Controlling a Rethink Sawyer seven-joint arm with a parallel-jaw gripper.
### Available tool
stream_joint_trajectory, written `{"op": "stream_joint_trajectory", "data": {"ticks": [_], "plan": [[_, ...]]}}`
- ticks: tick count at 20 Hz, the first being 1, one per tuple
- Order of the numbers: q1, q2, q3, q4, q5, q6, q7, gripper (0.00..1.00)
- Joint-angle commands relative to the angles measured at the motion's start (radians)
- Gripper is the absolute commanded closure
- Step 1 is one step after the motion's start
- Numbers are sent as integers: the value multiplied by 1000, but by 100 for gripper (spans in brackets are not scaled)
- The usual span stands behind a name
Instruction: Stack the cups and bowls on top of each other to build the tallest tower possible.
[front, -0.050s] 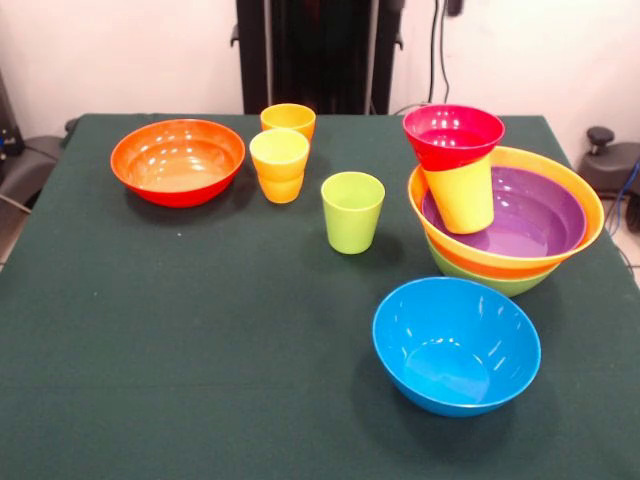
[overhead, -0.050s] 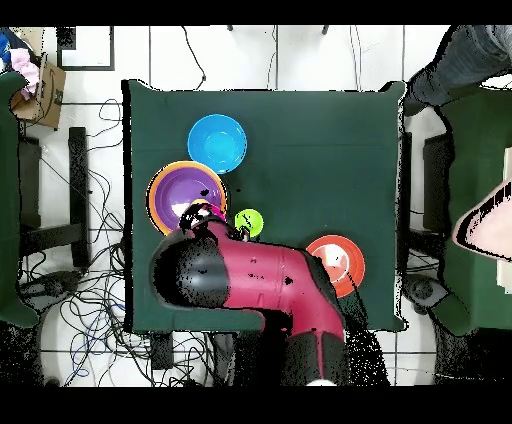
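Observation:
The tower stands at the right in the front view: a lime green bowl (front, -0.050s: 500, 283) at the bottom, a large orange bowl (front, -0.050s: 590, 205) in it, then a purple bowl (front, -0.050s: 535, 220). In the purple bowl a yellow cup (front, -0.050s: 462, 195) stands tilted, with the small magenta-red bowl (front, -0.050s: 453, 135) on top. Loose on the cloth are a blue bowl (front, -0.050s: 455, 345), a lime green cup (front, -0.050s: 352, 210), a red-orange bowl (front, -0.050s: 178, 160), an orange cup (front, -0.050s: 288, 118) and a yellow cup (front, -0.050s: 279, 152) nested in another orange cup (front, -0.050s: 281, 188). In the overhead view the arm's end with the gripper (overhead, -0.050s: 208, 228) hangs beside the tower (overhead, -0.050s: 185, 195).
The green table (front, -0.050s: 150, 350) carries everything. The red and black arm (overhead, -0.050s: 260, 285) covers the cups by the robot's side in the overhead view. A person's trouser leg shows at the top right there. Cables lie on the floor around the table.

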Motion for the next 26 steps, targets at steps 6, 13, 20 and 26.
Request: {"op": "stream_joint_trajectory", "data": {"ticks": [6,13,20,26], "plan": [[-69,319,76,-58,-231,-263,-64,0],[-74,367,81,-94,-266,-304,-42,0],[-88,384,93,-111,-280,-313,-41,0],[-96,378,103,-115,-281,-300,-44,0]]}}
